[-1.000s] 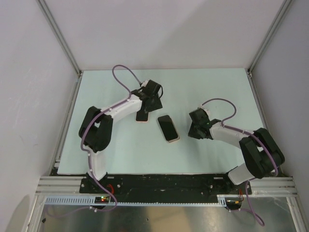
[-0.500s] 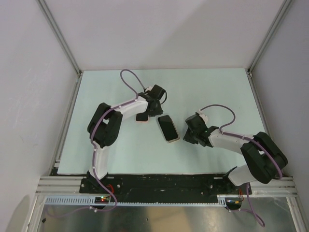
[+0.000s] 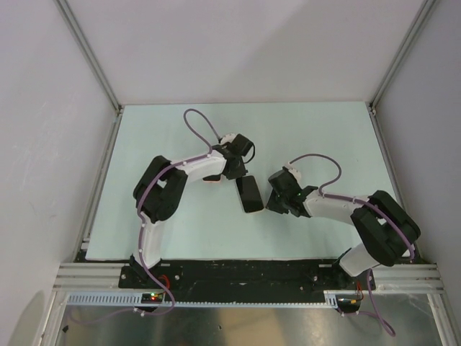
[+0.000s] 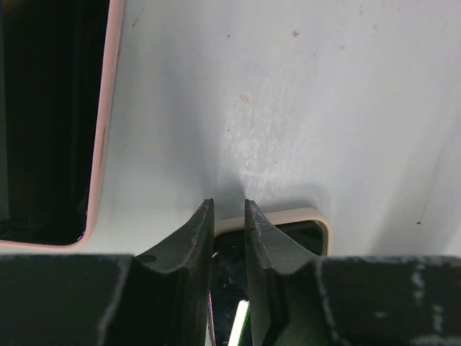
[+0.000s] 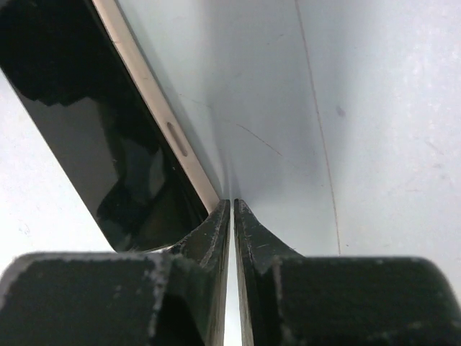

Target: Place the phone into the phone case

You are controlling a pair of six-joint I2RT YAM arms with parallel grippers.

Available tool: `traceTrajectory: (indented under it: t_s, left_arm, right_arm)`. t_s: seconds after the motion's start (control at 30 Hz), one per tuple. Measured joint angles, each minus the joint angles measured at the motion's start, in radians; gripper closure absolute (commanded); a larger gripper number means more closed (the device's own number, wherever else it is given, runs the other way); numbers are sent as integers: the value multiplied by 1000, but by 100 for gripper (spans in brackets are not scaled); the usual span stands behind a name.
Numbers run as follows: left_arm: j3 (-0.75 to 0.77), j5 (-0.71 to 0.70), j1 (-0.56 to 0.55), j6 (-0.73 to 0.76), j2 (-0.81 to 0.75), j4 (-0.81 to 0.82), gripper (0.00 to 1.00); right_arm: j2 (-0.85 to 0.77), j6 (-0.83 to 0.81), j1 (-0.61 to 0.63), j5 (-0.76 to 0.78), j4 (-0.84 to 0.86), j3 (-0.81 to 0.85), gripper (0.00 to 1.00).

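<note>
The phone (image 3: 250, 195) lies near the middle of the surface (image 3: 202, 232), its long axis running from about 11 to 5 o'clock in the top view. It is not in the case (image 4: 106, 108), which sits just beside it at its 10 o'clock, partly under the left arm.

The phone looks rigid, thin and fairly dense, with a glossy glass face and a smooth, metal-looking edge. I judge it slippery on its flat faces and apt to skate on the pale surface when nudged. Lying flat, it offers little to pinch, so the better hold is probably across its thickness at an end or long edge, once one side is tipped up. The case appears to be a light, thin shell, dark inside, likely a little flexible at the rim. It will probably shift unless pinned.

The left gripper (image 4: 229, 207) is at the phone's 12 o'clock end, its jaws a narrow slit apart over a rounded corner, with nothing visibly clamped. The right gripper (image 5: 232, 205) has its jaws pressed together, tip against the phone's long edge on its 3 o'clock side, near a side slot.

Bare surface lies open toward 6 o'clock and from 12 to 2 o'clock. The case and left arm crowd 9 to 11 o'clock, and the surface's borders are well apart from the phone
</note>
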Motion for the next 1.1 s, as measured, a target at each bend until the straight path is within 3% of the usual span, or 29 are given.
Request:
traceTrajectory:
  t_s: [0.4, 0.67, 0.8, 0.87, 1.1]
  left_arm:
    - [-36, -23, -32, -21, -23, 2, 74]
    - [-38, -11, -47, 7, -52, -12, 50]
    - [-69, -12, -48, 35, -143, -16, 48]
    - [-111, -13, -48, 44, -213, -16, 51]
    - [-277, -12, -53, 52, -343, -13, 79]
  right_arm:
    - [45, 0, 8, -21, 20, 38, 88]
    - [47, -3, 31, -19, 23, 39, 87]
    - [41, -19, 5, -25, 15, 39, 88]
    - [38, -32, -26, -30, 8, 39, 87]
    - [37, -74, -81, -53, -1, 42, 89]
